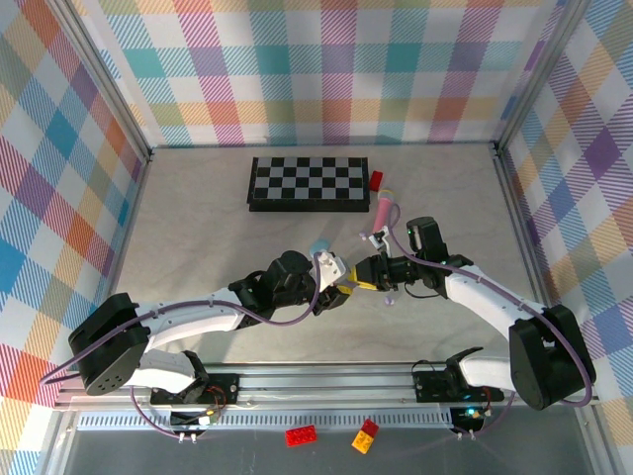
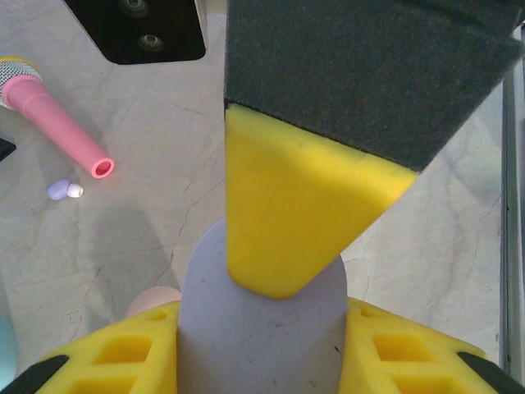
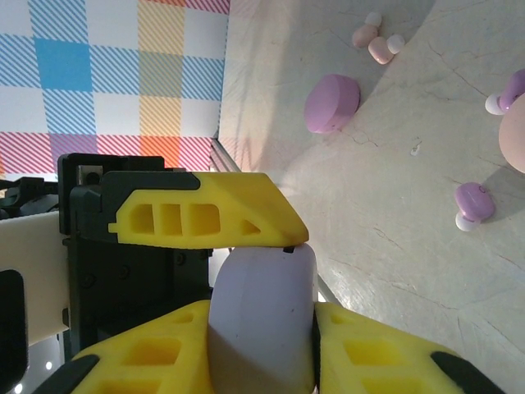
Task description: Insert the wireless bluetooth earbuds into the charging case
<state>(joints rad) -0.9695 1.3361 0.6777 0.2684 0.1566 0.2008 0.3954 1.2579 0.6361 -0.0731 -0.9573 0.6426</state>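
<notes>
from above, we see the left hand [image 1: 343, 289] and the right hand [image 1: 376, 274] meeting tip to tip over the middle of the worktop [image 1: 198, 228]. what they share is too small to make out here. 1 loose lilac bud [image 1: 389, 302] lies on the worktop just beside the right hand, so we judge the task hardly begun.

from the left wrist, the left hand's 2 yellow fingers [image 2: 70, 368] are closed against the sides of a lilac case [image 2: 262, 328], and 1 finger of the right hand presses on its upper end. the case shows a smooth, unbroken face. we see no opening and cannot tell what, if anything, is inside. a small lilac earbud [image 2: 64, 190] lies on the worktop near the open end of the pink stick [image 2: 57, 119], well apart from the case.

from the right wrist, the right hand is likewise clamped on the lilac case, with a left finger lying across its top. beyond it lie 2 peach buds [image 3: 379, 51], a lilac pebble [image 3: 332, 103] that may be another case, and a white-tipped lilac bud [image 3: 472, 203]. all sit on the worktop, none in any case. what is left, as we judge it: open the case, then seat the buds.
</notes>
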